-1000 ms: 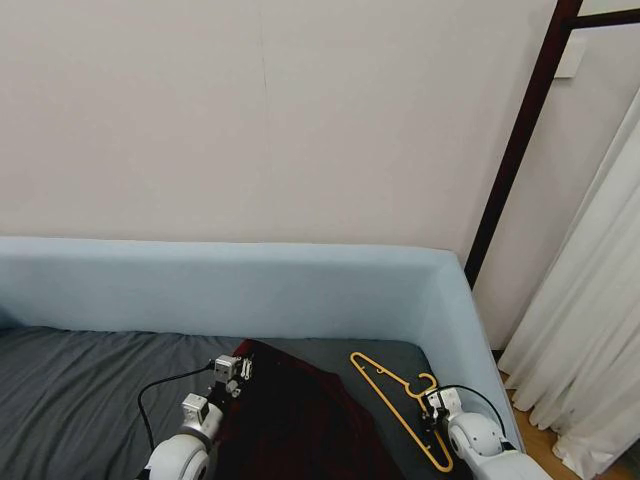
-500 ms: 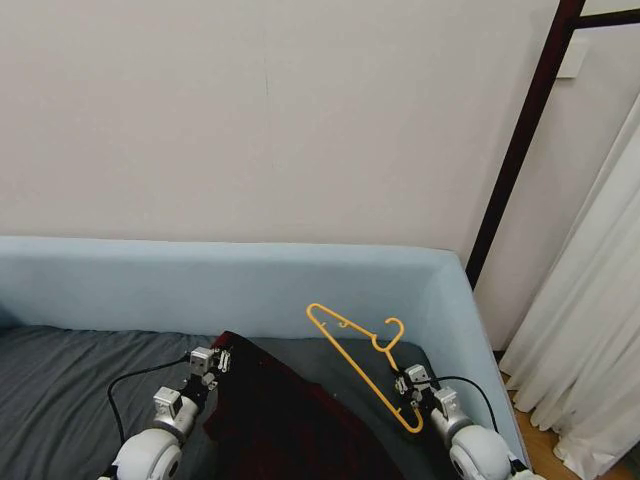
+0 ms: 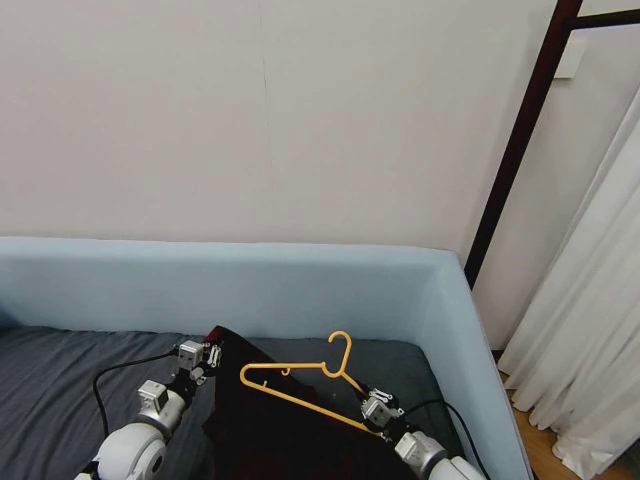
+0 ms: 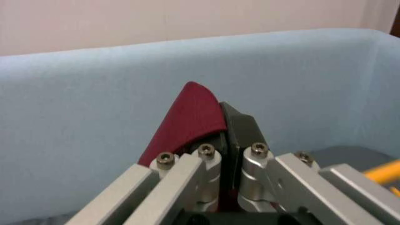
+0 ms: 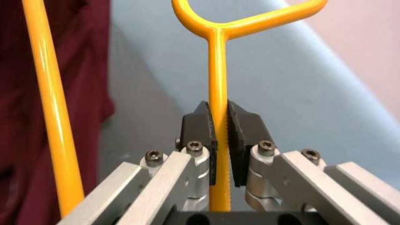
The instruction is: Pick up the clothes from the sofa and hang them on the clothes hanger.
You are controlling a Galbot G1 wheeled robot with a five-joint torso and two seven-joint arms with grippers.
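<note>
Dark-red clothing (image 3: pixel 262 425) was pinched by one corner in the left gripper (image 3: pixel 210 352) over the sofa (image 3: pixel 300 288), and the yellow hanger (image 3: pixel 300 396) was clamped in the right gripper (image 3: pixel 378 406) just beside it, with the hanging judged not yet done.

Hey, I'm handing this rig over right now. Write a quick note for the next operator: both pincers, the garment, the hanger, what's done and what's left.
Left pincer: shut on a corner of the dark red garment, raised in front of the sofa back; the cloth hangs down from it.
Right pincer: shut on a bar of the yellow hanger, hook pointing up, frame across the front of the garment.
Done: garment corner and hanger are both gripped.
Left: the hanger is fully in sight, not inside the garment; it needs threading in, then hanging up.
</note>
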